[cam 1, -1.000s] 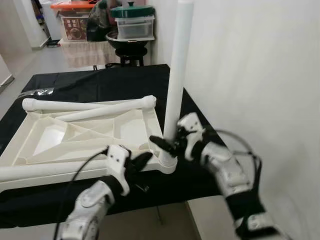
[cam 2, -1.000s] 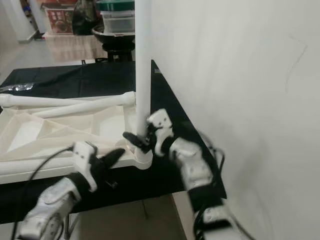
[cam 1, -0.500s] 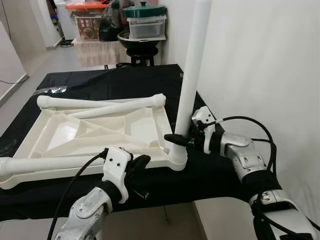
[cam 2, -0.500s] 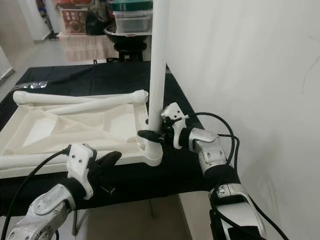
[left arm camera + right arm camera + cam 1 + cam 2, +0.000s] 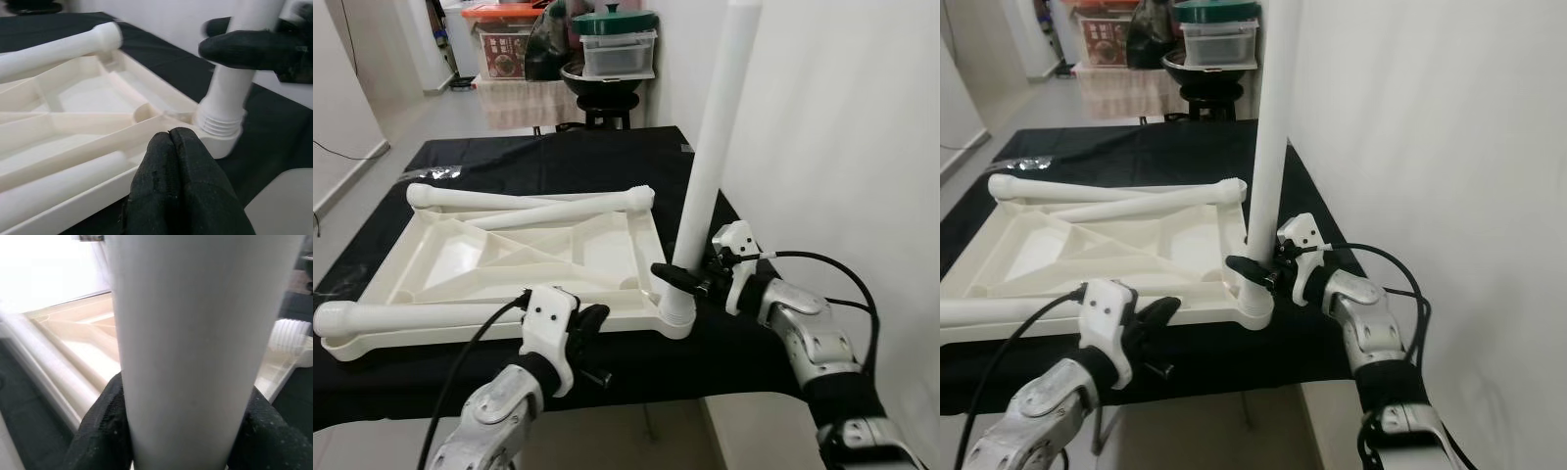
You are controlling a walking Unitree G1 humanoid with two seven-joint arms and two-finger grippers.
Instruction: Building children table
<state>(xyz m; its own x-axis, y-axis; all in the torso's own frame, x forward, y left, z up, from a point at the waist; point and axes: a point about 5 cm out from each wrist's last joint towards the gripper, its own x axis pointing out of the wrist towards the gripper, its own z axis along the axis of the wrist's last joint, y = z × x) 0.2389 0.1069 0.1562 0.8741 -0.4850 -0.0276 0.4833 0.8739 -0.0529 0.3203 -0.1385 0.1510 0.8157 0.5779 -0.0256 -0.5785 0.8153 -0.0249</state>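
The right pincer clasps the upright white leg near its base, at the 5 o'clock corner of the upturned tabletop on the black worktop. The left pincer, fingers pressed together, sits at 6 o'clock by the tabletop's edge.

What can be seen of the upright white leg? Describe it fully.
The leg is a long, smooth white tube, plastic by its look, standing nearly upright with a slight tilt. Its threaded lower end sits in the round socket at the near right corner of the upturned white tabletop, which lies on a black cloth. The right pincer clasps it just above the socket, a black finger on either side. Its top runs out of the picture beside the white wall.
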